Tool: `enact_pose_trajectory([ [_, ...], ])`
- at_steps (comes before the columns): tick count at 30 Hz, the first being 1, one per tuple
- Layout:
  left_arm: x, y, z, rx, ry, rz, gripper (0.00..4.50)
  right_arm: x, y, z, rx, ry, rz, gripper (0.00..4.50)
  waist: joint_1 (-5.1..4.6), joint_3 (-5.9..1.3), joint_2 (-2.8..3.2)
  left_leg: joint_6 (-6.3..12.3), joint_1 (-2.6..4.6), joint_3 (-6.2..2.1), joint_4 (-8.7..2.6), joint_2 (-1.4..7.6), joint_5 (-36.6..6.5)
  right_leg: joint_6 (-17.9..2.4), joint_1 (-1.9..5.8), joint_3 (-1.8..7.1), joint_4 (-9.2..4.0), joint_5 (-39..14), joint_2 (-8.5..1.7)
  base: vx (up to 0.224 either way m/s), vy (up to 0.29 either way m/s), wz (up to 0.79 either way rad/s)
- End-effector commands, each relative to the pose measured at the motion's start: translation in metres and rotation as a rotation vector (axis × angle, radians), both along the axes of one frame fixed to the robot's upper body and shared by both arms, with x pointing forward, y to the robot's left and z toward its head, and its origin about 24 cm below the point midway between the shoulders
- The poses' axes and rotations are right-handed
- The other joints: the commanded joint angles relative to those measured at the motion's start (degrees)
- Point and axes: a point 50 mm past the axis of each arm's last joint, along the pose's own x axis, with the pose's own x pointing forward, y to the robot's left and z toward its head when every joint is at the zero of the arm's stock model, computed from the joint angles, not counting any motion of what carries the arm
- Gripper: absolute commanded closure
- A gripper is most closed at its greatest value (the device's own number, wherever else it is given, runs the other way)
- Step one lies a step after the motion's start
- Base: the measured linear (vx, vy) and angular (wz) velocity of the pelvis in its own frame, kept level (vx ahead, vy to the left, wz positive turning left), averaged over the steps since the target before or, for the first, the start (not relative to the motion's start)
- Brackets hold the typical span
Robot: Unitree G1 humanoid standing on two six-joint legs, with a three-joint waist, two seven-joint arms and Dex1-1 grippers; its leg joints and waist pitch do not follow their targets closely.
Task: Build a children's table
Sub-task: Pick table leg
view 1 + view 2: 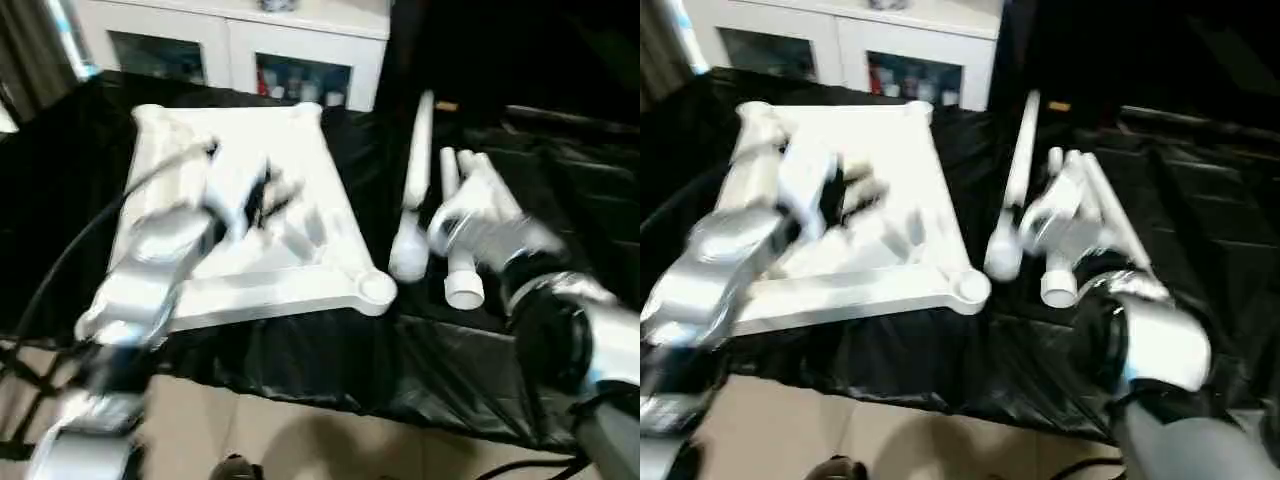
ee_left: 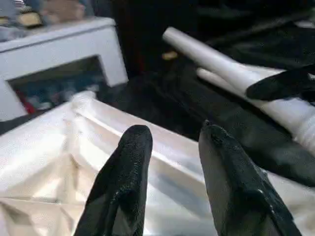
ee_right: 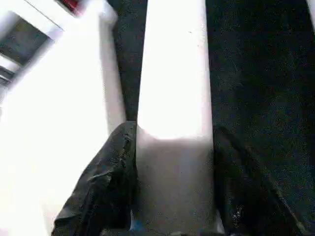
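**Tabletop upside down on black cloth, one leg clasped**

At the left, the left gripper [image 2: 170, 162] is held above the tabletop [image 1: 300, 160], its two black fingers [image 2: 123, 182] spread apart with nothing between them. The tabletop is laid ribbed side up on a black cloth [image 1: 330, 370] that covers the work surface, with a round corner socket [image 1: 377, 287] at its near right corner. Behind it, a white cabinet [image 1: 240, 40] with glass doors is seen along the far edge. To the right of the tabletop, three more legs are laid on the cloth, close together beyond the clasped long leg [image 1: 415, 190] just beside the tabletop's edge. In the right wrist view, the right gripper [image 3: 174, 172] is closed around a leg [image 3: 174, 88], one finger on each side of the tube.
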Motion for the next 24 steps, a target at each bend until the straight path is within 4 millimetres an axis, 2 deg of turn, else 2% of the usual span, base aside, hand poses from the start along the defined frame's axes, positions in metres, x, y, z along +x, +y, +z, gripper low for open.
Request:
enact_pose_trajectory([
  [1,0.009,-0.004,0.009,-0.097,0.008,-0.023,2.68,0.006,-0.008,0.023,-0.013,-0.159,0.035,2.66,-0.24,-4.89,1.95,-2.81,2.06,-0.32,-3.40,1.35,-12.34,-13.38,2.37,0.87,-3.25,1.72,-2.29,0.000,0.000,0.00],
  [3,0.013,-0.013,0.012,-0.204,0.051,-0.094,2.68,0.006,-0.011,0.029,-0.019,-0.211,0.074,2.67,-0.34,-5.05,1.89,-1.77,1.93,-0.21,-3.12,1.12,-10.26,-15.02,2.69,0.78,-3.23,4.39,-2.14,0.000,0.000,0.00],
  [6,0.019,-0.017,0.013,-0.275,0.097,-0.068,2.68,0.003,-0.009,0.034,0.003,-0.263,0.149,2.67,-0.32,-5.11,1.77,-0.20,1.70,-0.14,-2.92,1.18,-8.87,-16.61,3.02,0.73,-3.03,5.82,-2.23,0.000,0.000,0.00],
  [7,0.021,-0.019,0.012,-0.322,0.129,-0.040,2.68,0.001,-0.008,0.036,0.027,-0.301,0.199,2.67,-0.30,-5.02,0.97,0.94,1.51,-0.02,-2.96,1.27,-8.22,-16.79,3.24,0.75,-3.21,5.70,-2.29,0.000,0.000,0.00],
  [8,0.024,-0.021,0.013,-0.372,0.173,-0.013,2.68,-0.003,-0.007,0.038,0.041,-0.343,0.253,2.67,-0.06,-5.12,1.37,1.76,1.50,-0.11,-2.82,1.38,-6.97,-16.86,3.38,0.74,-3.04,6.26,-2.46,0.000,0.000,0.00],
  [9,0.024,-0.021,0.013,-0.374,0.175,-0.012,2.41,-0.003,-0.007,0.038,0.041,-0.344,0.255,2.67,-0.05,-5.12,1.12,2.46,1.59,0.08,-2.76,1.37,-6.51,-16.76,3.37,0.73,-3.20,6.09,-2.29,0.000,0.000,0.00],
  [10,0.024,-0.025,0.014,-0.466,0.233,-0.019,2.34,-0.012,-0.006,0.038,0.061,-0.408,0.333,2.67,-0.25,-5.13,-0.22,3.03,1.47,0.18,-2.73,1.46,-6.02,-16.75,3.46,0.78,-3.30,5.82,-2.40,0.000,0.000,0.00],
  [11,0.023,-0.027,0.015,-0.509,0.262,-0.027,2.34,-0.017,-0.005,0.038,0.076,-0.436,0.372,2.67,0.60,-5.12,0.47,3.76,1.70,0.24,-2.60,1.41,-4.68,-16.62,3.64,0.86,-3.16,7.03,-2.46,0.000,0.000,0.00],
  [12,0.023,-0.030,0.017,-0.569,0.289,-0.055,2.28,-0.025,-0.003,0.036,0.098,-0.482,0.420,2.68,0.42,-5.19,-0.34,4.45,1.62,0.21,-2.56,1.66,-4.07,-16.89,3.54,0.88,-3.13,7.54,-2.63,0.000,0.000,0.00],
  [13,0.021,-0.033,0.019,-0.609,0.302,-0.087,2.14,-0.033,-0.002,0.033,0.136,-0.512,0.456,2.68,0.72,-5.28,0.20,5.03,1.70,0.19,-2.57,1.62,-3.39,-17.18,3.37,0.74,-3.06,7.49,-2.53,0.000,0.000,0.00],
  [14,0.020,-0.035,0.020,-0.629,0.308,-0.099,1.90,-0.039,-0.001,0.031,0.164,-0.525,0.487,2.68,0.66,-5.03,0.17,5.28,1.71,0.14,-2.73,1.68,-4.14,-17.26,3.24,0.73,-3.27,6.14,-2.43,0.000,0.000,0.00],
  [15,0.019,-0.038,0.021,-0.652,0.313,-0.113,1.90,-0.046,0.001,0.030,0.190,-0.538,0.521,2.68,0.53,-4.89,-0.27,5.00,1.71,0.13,-2.90,1.77,-5.52,-17.09,3.15,0.69,-3.62,3.09,-2.46,0.000,0.000,0.00],
  [16,0.018,-0.043,0.024,-0.703,0.329,-0.144,1.90,-0.056,0.003,0.030,0.231,-0.568,0.572,2.68,0.66,-4.81,-0.28,4.70,1.90,0.18,-2.98,1.76,-6.40,-16.95,3.13,0.70,-3.80,1.41,-2.50,0.000,0.000,0.00],
  [18,0.018,-0.048,0.027,-0.749,0.346,-0.171,1.57,-0.066,0.006,0.031,0.273,-0.600,0.622,2.68,0.86,-4.68,-0.08,4.00,2.08,0.03,-3.15,1.99,-7.97,-16.30,2.87,0.83,-4.11,-1.90,-2.71,0.000,0.000,0.00],
  [19,0.017,-0.049,0.028,-0.758,0.352,-0.186,1.57,-0.068,0.006,0.031,0.286,-0.607,0.635,2.68,0.85,-4.58,-0.20,3.34,2.17,0.05,-3.29,1.92,-9.31,-15.54,2.75,0.84,-4.50,-4.45,-2.75,0.000,0.000,0.00],
  [20,0.016,-0.055,0.030,-0.784,0.373,-0.223,1.48,-0.074,0.008,0.031,0.301,-0.615,0.668,2.68,0.78,-4.41,0.59,2.17,2.18,-0.06,-3.45,1.84,-10.52,-14.72,2.60,0.92,-4.65,-6.70,-2.76,0.000,0.000,0.00],
  [21,0.015,-0.058,0.032,-0.799,0.385,-0.241,1.48,-0.077,0.009,0.031,0.303,-0.616,0.683,2.68,0.69,-4.33,0.26,1.49,2.22,-0.10,-3.62,1.92,-11.53,-13.97,2.50,0.93,-4.90,-8.01,-2.76,0.000,0.000,0.00],
  [22,0.014,-0.059,0.033,-0.809,0.393,-0.255,1.46,-0.078,0.010,0.031,0.302,-0.618,0.692,2.68,0.66,-4.22,0.19,1.14,2.21,-0.15,-3.73,1.87,-12.09,-13.58,2.48,0.92,-5.04,-9.01,-2.74,0.000,0.000,0.00],
  [24,0.009,-0.067,0.038,-0.825,0.417,-0.315,1.46,-0.085,0.012,0.033,0.300,-0.630,0.728,2.68,0.81,-4.21,0.44,0.04,2.45,-0.23,-3.88,1.99,-13.17,-12.76,2.30,0.94,-5.21,-10.96,-2.90,0.000,0.000,0.00],
])
